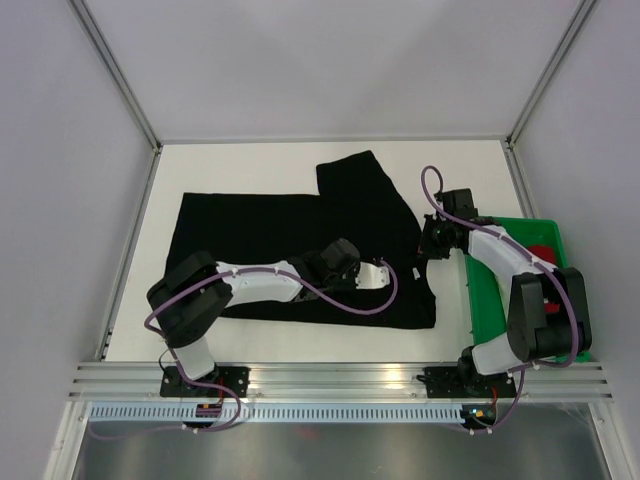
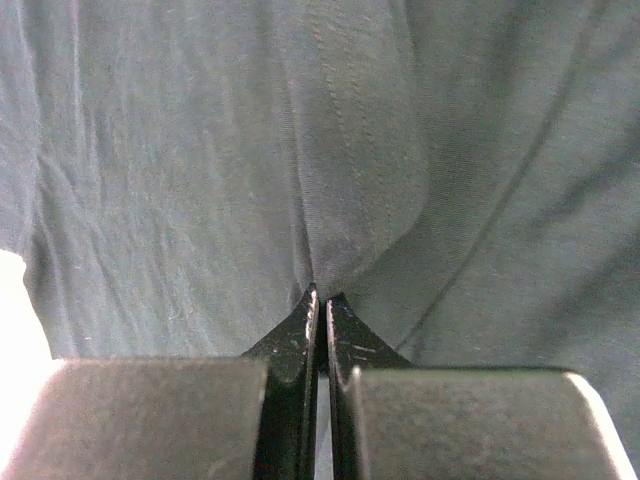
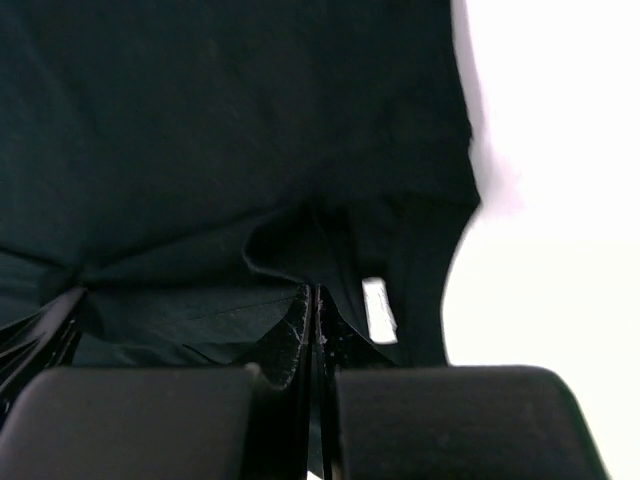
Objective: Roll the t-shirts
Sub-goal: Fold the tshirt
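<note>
Both your grippers, left gripper point(image 2: 320, 297) and right gripper point(image 3: 312, 290), have jaws pinching the black t-shirt point(image 1: 260, 225) on the worktop point(image 1: 300, 158).

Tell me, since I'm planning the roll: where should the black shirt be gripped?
Grip the black shirt at its right-hand end, from above: the cloth lies flat, so only a pinched fold gives purchase. Both tools, left and right, are shut on such folds there, the right one near the white neck label.

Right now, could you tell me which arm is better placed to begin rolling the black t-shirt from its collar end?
The right one, probably. Its claw is shut on the black t-shirt by the neck label; the left claw pinches cloth farther in.
</note>
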Action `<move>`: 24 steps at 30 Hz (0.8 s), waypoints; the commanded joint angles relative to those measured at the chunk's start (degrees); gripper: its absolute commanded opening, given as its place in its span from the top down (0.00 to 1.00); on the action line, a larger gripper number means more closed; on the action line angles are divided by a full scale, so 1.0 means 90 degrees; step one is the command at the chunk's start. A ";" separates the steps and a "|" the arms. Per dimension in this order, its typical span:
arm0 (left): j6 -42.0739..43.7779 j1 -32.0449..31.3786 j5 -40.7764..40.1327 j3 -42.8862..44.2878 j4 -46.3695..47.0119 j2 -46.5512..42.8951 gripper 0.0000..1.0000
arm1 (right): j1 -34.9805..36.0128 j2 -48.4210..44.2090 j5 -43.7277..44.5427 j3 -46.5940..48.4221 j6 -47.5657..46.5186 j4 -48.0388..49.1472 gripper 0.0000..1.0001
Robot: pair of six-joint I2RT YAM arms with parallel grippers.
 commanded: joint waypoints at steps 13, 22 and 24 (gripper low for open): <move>-0.1157 0.1029 0.1538 0.0724 -0.0280 0.0394 0.90 | -0.0004 0.1431 -0.0449 0.1161 0.0754 0.0799 0.99; -0.1528 0.1498 0.1889 0.1007 -0.0319 0.0775 0.90 | -0.0004 0.1979 -0.0410 0.1522 0.1057 0.1160 0.98; -0.1577 0.1576 0.1947 0.1027 -0.0319 0.0824 0.90 | -0.0004 0.2028 -0.0410 0.1571 0.1086 0.1180 0.99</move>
